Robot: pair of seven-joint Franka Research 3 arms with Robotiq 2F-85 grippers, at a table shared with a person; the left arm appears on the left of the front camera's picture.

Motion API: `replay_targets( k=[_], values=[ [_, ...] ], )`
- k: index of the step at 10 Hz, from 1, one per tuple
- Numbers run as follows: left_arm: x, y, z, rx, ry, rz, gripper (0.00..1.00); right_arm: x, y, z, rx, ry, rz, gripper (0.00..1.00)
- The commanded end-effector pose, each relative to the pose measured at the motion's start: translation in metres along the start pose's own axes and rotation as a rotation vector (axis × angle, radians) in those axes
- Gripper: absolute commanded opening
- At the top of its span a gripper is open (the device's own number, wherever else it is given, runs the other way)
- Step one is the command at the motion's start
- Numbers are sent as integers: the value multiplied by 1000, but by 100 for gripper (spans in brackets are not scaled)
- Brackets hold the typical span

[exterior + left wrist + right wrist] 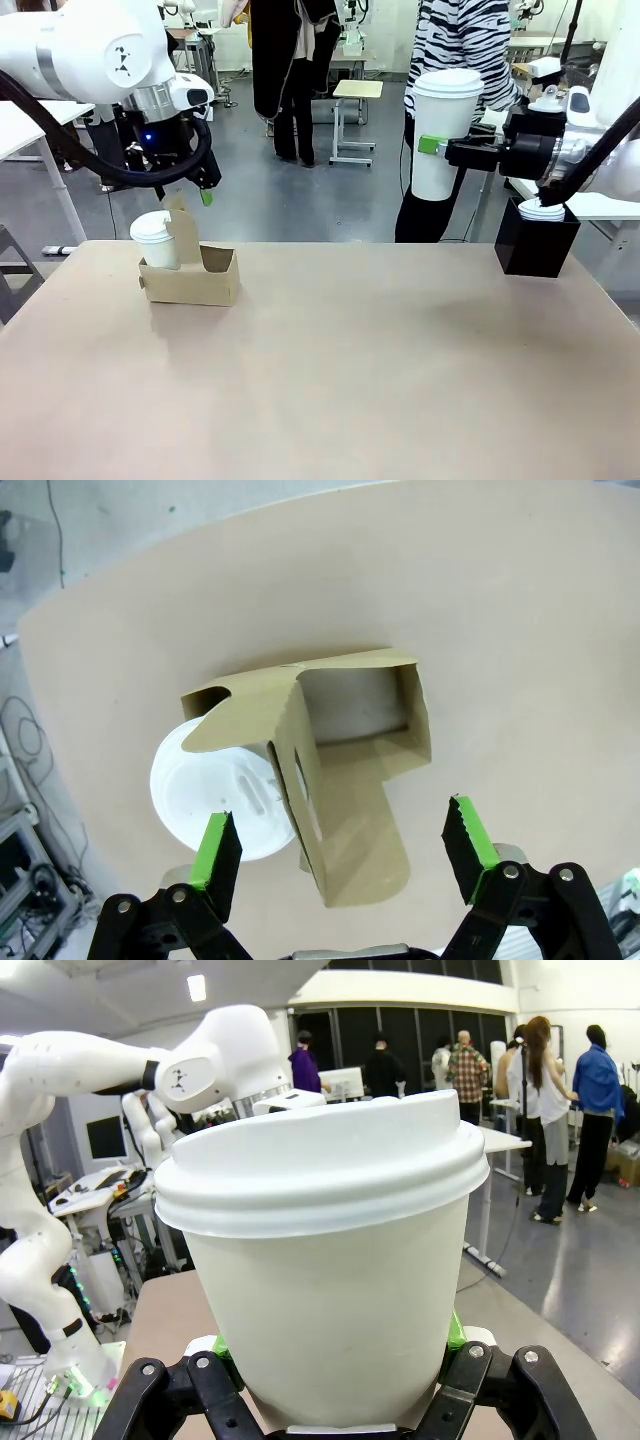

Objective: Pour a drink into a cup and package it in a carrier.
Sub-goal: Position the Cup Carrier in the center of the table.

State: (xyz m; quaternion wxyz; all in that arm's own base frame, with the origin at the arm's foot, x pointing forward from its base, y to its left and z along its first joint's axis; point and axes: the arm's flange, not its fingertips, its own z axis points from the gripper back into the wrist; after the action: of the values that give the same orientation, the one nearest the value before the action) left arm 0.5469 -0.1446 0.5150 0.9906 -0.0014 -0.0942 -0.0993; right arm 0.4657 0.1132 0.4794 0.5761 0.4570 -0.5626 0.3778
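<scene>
The brown cardboard carrier [195,280] stands on the table at the left, its centre handle upright. A shorter lidded white cup [155,238] sits in its left slot; the right slot is bare. My left gripper [185,195] hovers open just above the handle. From the left wrist, the carrier [350,730] and the short cup [215,790] lie below the open gripper [340,820]. My right gripper [435,147] is shut on the tall white cup [445,140], which wears a lid and is held upright high at the right. That cup [330,1260] sits between the right gripper's [335,1360] fingers. The drink is hidden.
A black box [535,245] holding white lids [543,210] stands at the table's far right edge. A person in a striped top [460,35] stands behind the raised cup. The tan table [350,380] stretches bare across the middle and front.
</scene>
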Motion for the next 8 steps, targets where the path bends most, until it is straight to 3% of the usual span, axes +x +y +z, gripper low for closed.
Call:
replay_targets(
  k=[1,2,3,4,5,8],
  values=[
    [4,3,-6,-4,2,53,100,5,0,-3,-7,5,9,80],
    [8,4,-8,-10,-8,81,85,5,0,-3,-7,5,9,80],
    [8,6,-9,32,-8,119,40,5,0,-3,-7,5,9,80],
    [8,10,-11,27,8,123,26,5,0,-3,-7,5,9,80],
    [8,12,-14,42,-2,146,0,5,0,-3,-7,5,9,80],
    [5,13,-16,69,-13,169,3,5,0,-3,-7,5,9,80]
  ],
)
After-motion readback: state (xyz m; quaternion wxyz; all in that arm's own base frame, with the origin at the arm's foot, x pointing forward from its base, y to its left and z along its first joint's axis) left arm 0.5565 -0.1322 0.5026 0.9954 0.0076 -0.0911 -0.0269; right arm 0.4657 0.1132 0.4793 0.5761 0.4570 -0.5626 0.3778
